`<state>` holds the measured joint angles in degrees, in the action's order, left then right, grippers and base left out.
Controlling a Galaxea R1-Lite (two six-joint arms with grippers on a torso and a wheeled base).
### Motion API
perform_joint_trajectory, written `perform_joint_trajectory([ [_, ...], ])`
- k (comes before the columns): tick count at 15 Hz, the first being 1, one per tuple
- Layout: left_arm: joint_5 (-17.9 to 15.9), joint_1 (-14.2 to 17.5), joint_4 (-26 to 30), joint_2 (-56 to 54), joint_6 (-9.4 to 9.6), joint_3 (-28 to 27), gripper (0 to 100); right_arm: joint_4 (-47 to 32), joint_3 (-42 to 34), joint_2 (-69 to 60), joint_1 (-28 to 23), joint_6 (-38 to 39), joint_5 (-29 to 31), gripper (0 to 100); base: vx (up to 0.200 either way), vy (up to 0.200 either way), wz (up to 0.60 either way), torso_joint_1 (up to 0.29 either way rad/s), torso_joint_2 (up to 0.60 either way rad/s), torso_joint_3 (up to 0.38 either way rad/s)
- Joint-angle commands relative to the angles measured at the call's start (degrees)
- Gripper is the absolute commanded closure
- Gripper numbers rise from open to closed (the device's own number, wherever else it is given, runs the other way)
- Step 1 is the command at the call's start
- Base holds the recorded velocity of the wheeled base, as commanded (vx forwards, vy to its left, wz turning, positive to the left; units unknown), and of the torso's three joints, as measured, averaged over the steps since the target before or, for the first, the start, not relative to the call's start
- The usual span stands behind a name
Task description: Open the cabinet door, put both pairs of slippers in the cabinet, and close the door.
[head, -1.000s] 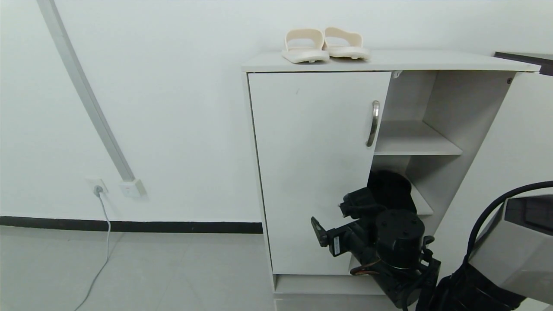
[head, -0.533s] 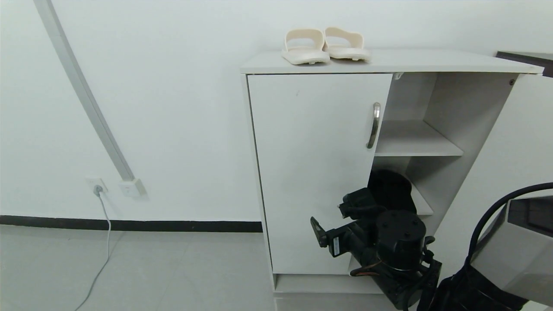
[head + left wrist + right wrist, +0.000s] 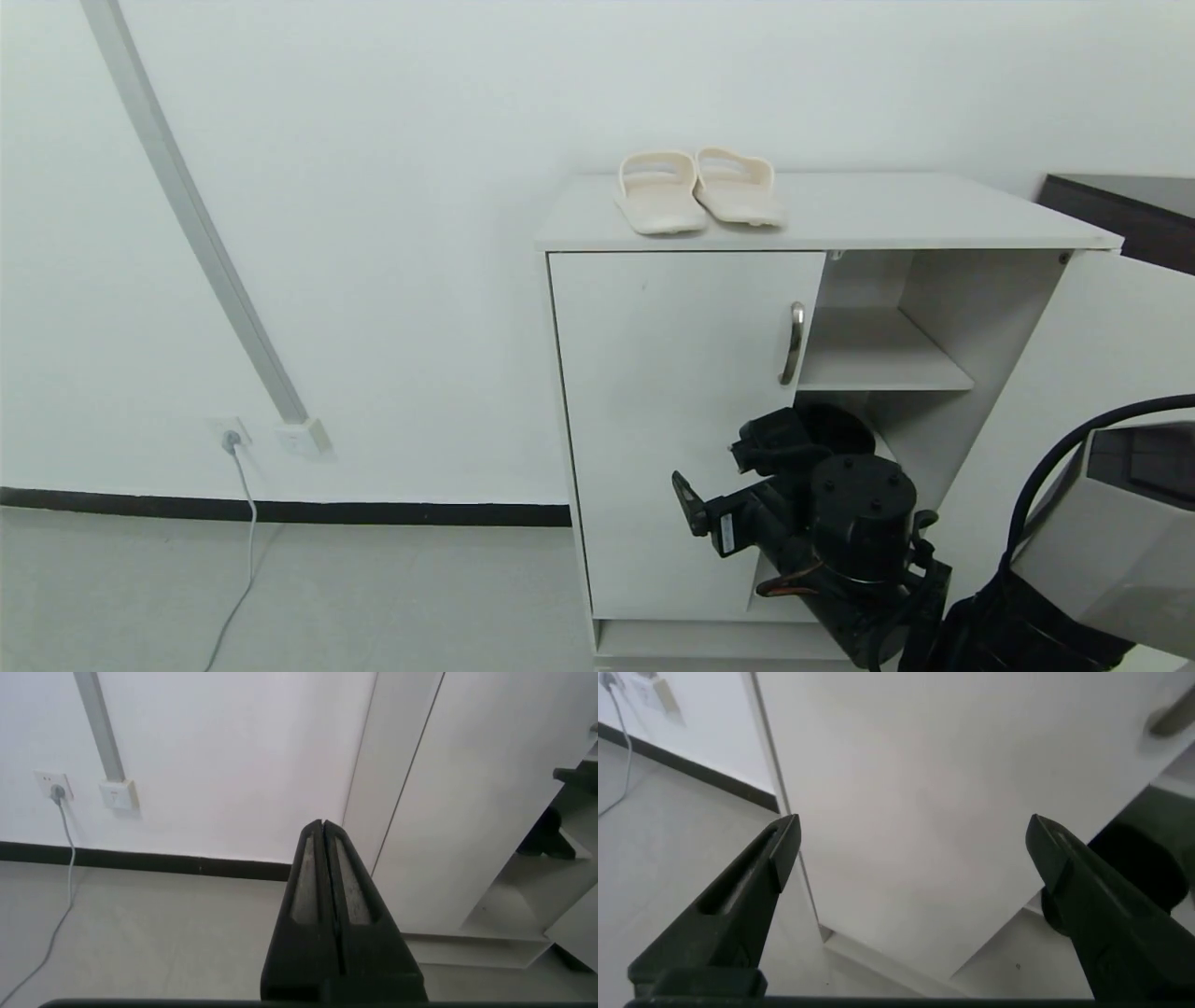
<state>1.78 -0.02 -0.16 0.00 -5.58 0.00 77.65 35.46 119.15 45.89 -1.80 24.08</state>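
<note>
A flat grey conduit strip (image 3: 187, 215) runs slantwise down the smooth white wall to a small square box (image 3: 303, 437). Just beside it, a wall socket (image 3: 229, 436) holds a plug whose thin grey cable (image 3: 245, 532) trails onto the pale tiled floor (image 3: 280, 597). A black baseboard (image 3: 280, 511) lines the foot of the wall.

The left gripper (image 3: 323, 826) points at this wall beside the cabinet. Its two long, dark fingers are pressed flat together with nothing between them.

The cabinet (image 3: 840, 224) is a boxy white laminate unit with a matte top. The cream slippers (image 3: 695, 189) are smooth, moulded and open-toed, and they lie side by side on the top near its left end. The left door (image 3: 672, 420) is closed and carries a curved brushed-metal handle (image 3: 792, 343).

To the right, the compartment stands open with a flat shelf (image 3: 878, 359). Below the shelf is a dark rounded shape (image 3: 840, 429), partly hidden by the arm, and I cannot tell what it is.

The right gripper (image 3: 915, 840) faces the closed door low down, its black tapered fingers (image 3: 766, 859) spread wide and empty. The right door (image 3: 1074, 420) is swung open.
</note>
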Motion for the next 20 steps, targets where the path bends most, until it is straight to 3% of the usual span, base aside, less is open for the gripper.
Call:
perform_joint_trajectory([
  [1,0.07,0.02,-0.02,0.09,-0.13,0.00,100,0.04,-0.04,0.03,-0.01,-0.04,0.01,0,0.000,0.000,0.00,0.129,-0.45,-0.330],
  [20,-0.02,0.02,-0.02,0.09,0.05,0.00,100,0.04,0.48,0.03,-0.18,-0.74,-0.17,0,0.000,0.000,0.00,0.198,-0.51,-0.322],
])
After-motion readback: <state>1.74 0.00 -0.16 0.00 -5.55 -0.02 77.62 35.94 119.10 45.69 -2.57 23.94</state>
